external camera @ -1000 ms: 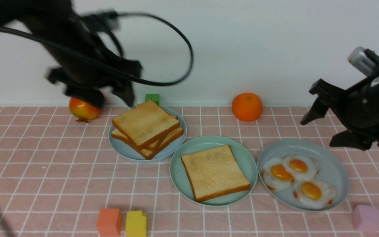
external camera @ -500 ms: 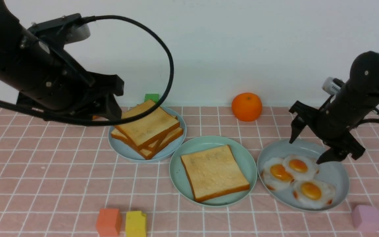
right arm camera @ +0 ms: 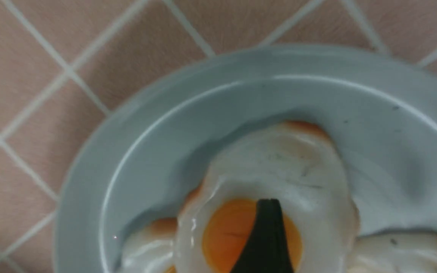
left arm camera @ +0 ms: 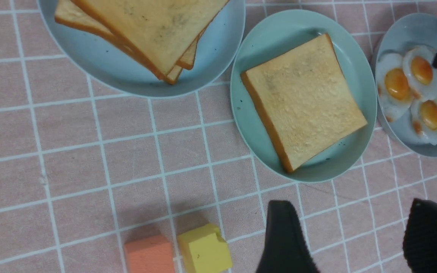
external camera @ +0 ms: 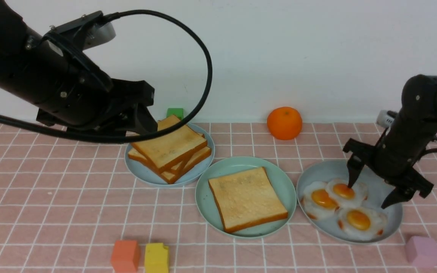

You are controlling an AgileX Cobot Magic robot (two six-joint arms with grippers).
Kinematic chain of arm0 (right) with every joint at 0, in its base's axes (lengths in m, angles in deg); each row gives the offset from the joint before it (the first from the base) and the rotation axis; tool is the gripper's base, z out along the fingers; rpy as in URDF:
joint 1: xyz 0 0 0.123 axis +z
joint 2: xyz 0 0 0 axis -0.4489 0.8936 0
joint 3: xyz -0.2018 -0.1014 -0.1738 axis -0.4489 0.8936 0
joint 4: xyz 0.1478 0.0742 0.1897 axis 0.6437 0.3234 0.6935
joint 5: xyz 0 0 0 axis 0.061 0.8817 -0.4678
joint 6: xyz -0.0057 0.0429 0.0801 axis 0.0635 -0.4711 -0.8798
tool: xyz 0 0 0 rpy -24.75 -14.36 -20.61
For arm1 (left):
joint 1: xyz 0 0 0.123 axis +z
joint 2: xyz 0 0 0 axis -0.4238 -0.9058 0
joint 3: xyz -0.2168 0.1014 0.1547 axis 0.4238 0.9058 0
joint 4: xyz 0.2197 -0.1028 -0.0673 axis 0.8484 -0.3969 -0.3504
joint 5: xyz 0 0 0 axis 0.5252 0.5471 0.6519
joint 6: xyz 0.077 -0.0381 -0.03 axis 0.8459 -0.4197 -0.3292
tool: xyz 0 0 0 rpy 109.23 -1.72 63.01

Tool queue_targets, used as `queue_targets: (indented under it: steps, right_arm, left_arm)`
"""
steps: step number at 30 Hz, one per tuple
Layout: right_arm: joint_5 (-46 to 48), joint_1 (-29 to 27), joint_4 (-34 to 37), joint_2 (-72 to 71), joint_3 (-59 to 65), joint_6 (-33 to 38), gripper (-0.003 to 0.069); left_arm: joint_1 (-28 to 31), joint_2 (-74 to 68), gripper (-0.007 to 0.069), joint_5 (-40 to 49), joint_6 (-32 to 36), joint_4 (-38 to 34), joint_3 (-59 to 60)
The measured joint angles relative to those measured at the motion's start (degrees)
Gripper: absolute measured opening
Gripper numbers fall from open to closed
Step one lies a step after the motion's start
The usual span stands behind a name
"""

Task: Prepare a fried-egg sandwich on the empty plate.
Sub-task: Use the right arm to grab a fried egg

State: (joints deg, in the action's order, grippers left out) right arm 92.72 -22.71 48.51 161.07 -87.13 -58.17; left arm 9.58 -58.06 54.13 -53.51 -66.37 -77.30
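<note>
**A:** How does the right pincer stand?

**B:** The right pincer (external camera: 368, 196) is spread wide and holds nothing. One of its fingers (right arm camera: 266, 235) has its tip over the orange yolk of the back egg (external camera: 345, 189). The other hangs past that egg's white edge, over the bare floor of the grey-blue plate (external camera: 319, 172).

**A:** Any room around it?

**B:** It's tight on the robot's side. The left egg (external camera: 319, 199) and the front egg (external camera: 359, 220) crowd against the back egg there. Behind the pincer and to its right, the plate is bare up to the rim.

**A:** Where's the mint-green plate?

**B:** The mint-green plate (external camera: 203, 197) lies to that pincer's left. Its rim is right beside the grey-blue rim, and I can't tell whether they touch. One toast slice (external camera: 247, 197) lies flat on it with its corners near the rim, leaving bare crescents along the sides.

**A:** And the left pincer?

**B:** The left pincer (left arm camera: 349, 204) is raised, with its fingers parted and nothing between them. The toast stack (external camera: 169, 146) sits just to its right and lower down, on the pale-blue plate (external camera: 142, 172). The stack's corners reach that plate's rim.

**A:** Is there free cloth anywhere?

**B:** There's a wide bare stretch of the tablecloth (external camera: 70, 197) on the robot's side of the left pincer. It runs to the orange block (external camera: 126, 256) and the yellow block (external camera: 157, 258), which sit side by side.
</note>
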Motion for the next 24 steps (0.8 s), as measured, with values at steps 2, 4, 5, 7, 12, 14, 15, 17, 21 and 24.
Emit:
queue_targets:
  steps: [2,4,5,7,12,14,15,17,21,24]
  right_arm:
    - [-0.9,-0.2,0.9,0.8,-0.3,1.0,0.0570]
    - [-1.2,-0.3,1.7,1.4,-0.6,1.7,0.0543]
    - [-1.5,-0.3,2.1,1.4,-0.6,2.3,0.0520]
    - [-2.0,-0.3,2.7,1.5,-0.7,3.6,0.0445]
    - [-1.7,-0.3,2.2,1.8,-0.9,4.7,0.0244]
    - [-1.1,-0.3,1.6,2.0,-0.8,5.4,0.0131]
    - [-0.8,-0.3,1.0,1.9,-0.8,5.5,0.0050]
    - [-0.7,-0.3,0.7,1.9,-0.9,5.8,0.0043]
    - [-0.5,-0.6,0.6,1.9,-1.0,7.6,0.0043]
    - [-0.4,-1.1,1.3,1.7,-1.0,9.0,0.0043]
  left_arm:
    - [0.0,0.0,0.0457,0.0,0.0,0.0,0.0]
    - [0.0,0.0,0.0457,0.0,0.0,0.0,0.0]
    - [0.0,0.0,0.0457,0.0,0.0,0.0,0.0]
    - [0.0,0.0,0.0457,0.0,0.0,0.0,0.0]
    - [0.0,0.0,0.0457,0.0,0.0,0.0,0.1]
    - [0.0,0.0,0.0457,0.0,0.0,0.0,0.1]
    - [0.0,0.0,0.0457,0.0,0.0,-0.1,0.1]
    - [0.0,0.0,0.0457,0.0,0.0,-0.1,0.1]
    - [0.0,0.0,0.0457,0.0,0.0,-0.1,0.1]
    - [0.0,0.0,0.0457,0.0,0.0,-0.1,0.1]
